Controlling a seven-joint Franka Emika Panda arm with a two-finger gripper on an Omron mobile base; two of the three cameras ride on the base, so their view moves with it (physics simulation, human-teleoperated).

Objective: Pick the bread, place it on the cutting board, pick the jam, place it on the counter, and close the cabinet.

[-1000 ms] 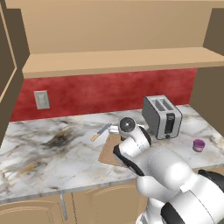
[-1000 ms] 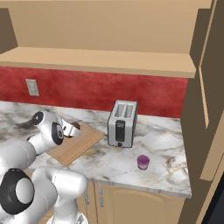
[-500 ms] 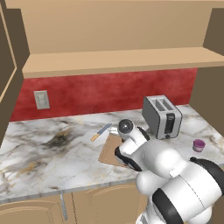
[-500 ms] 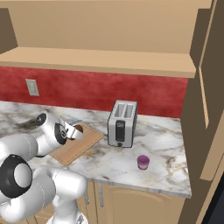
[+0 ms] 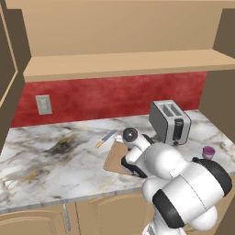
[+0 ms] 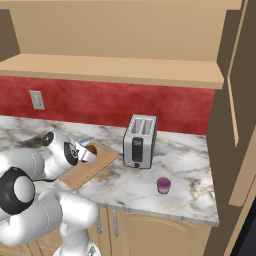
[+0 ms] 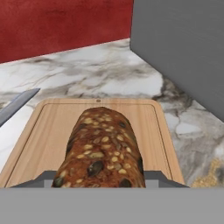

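The arm is bent low over the cutting board (image 6: 87,162), and its claw (image 7: 99,177) is clamped on the bread (image 7: 101,151), a seeded dark loaf that fills the space between the fingers in the hand view. From there the loaf hangs over the middle of the board, lengthwise along it; whether its underside touches the wood I cannot tell. From the right base view the dark end of the loaf shows at the wrist, right above the board's far half.

Compared with a second ago, the elbow has swung forward and bulks larger in the left base view, while the wrist has moved a little further over the board. The grip has not loosened in that time. So the carry looks nearly finished and, to my eye, the release onto the board is what comes next.

The jam (image 6: 163,185) sits by itself on the worktop (image 6: 187,165), well to the right of the toaster (image 6: 139,141), in the same spot as before. A knife (image 5: 106,138) lies just beside the board's far corner, unmoved. The cabinet door (image 6: 241,100) at the right edge stands open, so closing it remains to be done.
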